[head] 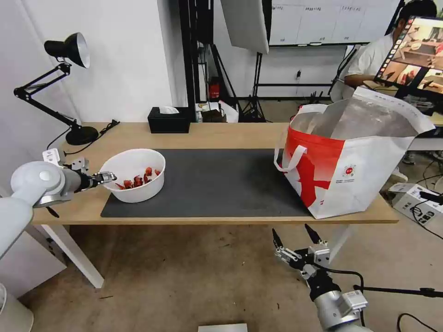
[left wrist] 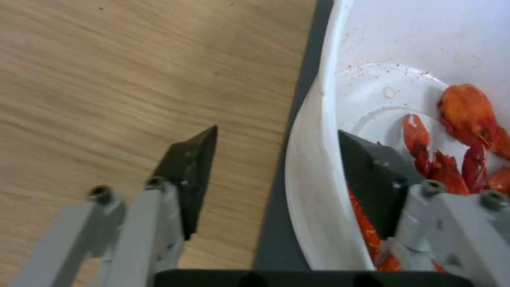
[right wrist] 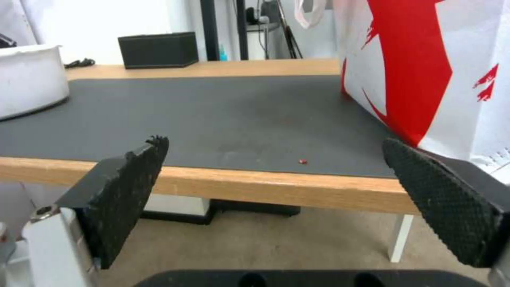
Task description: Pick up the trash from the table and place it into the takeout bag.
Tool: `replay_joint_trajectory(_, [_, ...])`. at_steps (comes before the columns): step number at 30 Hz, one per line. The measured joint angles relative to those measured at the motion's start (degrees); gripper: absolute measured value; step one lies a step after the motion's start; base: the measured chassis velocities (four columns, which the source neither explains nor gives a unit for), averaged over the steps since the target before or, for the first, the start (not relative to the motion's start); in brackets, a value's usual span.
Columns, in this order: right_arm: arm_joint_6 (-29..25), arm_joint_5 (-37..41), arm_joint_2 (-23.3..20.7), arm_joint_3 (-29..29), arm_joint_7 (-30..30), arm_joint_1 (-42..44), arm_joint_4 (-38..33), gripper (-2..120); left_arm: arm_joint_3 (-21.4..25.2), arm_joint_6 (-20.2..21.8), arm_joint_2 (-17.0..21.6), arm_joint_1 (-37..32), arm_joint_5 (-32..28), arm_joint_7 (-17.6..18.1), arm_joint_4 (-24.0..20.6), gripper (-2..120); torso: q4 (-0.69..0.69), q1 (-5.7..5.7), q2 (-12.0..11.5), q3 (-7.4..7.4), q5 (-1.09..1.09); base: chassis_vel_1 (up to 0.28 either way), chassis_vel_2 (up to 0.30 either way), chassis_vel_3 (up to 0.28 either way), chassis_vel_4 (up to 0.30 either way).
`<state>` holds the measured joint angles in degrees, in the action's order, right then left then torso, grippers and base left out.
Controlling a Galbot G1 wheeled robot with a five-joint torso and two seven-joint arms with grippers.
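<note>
White bowl (left wrist: 318, 167) rim sits between the spread left end effector (left wrist: 276, 179) fingers.

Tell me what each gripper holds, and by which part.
Nothing is held. The left gripper straddles the white bowl rim, jaws open. The right gripper is open.

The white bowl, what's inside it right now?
Red scraps lie in the white bowl. One finger of the left claw reaches inside the rim, covering some scraps.
</note>
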<state>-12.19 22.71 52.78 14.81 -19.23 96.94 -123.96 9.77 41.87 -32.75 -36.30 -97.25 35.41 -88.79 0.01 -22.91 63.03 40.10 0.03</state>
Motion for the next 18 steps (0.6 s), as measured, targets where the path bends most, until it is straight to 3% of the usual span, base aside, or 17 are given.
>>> replay_joint_trajectory(6, [0.00,0.00,0.00,0.00,0.00,0.00,0.00,100,0.55,-0.32,-0.24,-0.83,-0.01,0.25,-0.91,31,0.00,0.00,0.00,0.01,-0.02,0.000,0.000,0.000,0.000])
replay_joint_trajectory(11, [0.00,0.00,0.00,0.00,0.00,0.00,0.00,100,0.70,-0.52,-0.14,-1.06,-0.06,0.21,-1.47,19,-0.01,0.00,0.00,0.01,-0.03,0.000,0.000,0.000,0.000])
replay_joint_trajectory(14, [0.00,0.00,0.00,0.00,0.00,0.00,0.00,100,1.34,-0.62,-0.11,-1.77,-0.09,0.12,-2.44,3,-0.02,-0.01,-0.01,0.01,-0.05,0.000,0.000,0.000,0.000])
replay_joint_trajectory(18, [0.00,0.00,0.00,0.00,0.00,0.00,0.00,100,1.86,-0.82,-0.14,-2.43,-0.09,-0.08,-3.00,0,-0.03,-0.01,-0.01,0.01,-0.04,0.000,0.000,0.000,0.000])
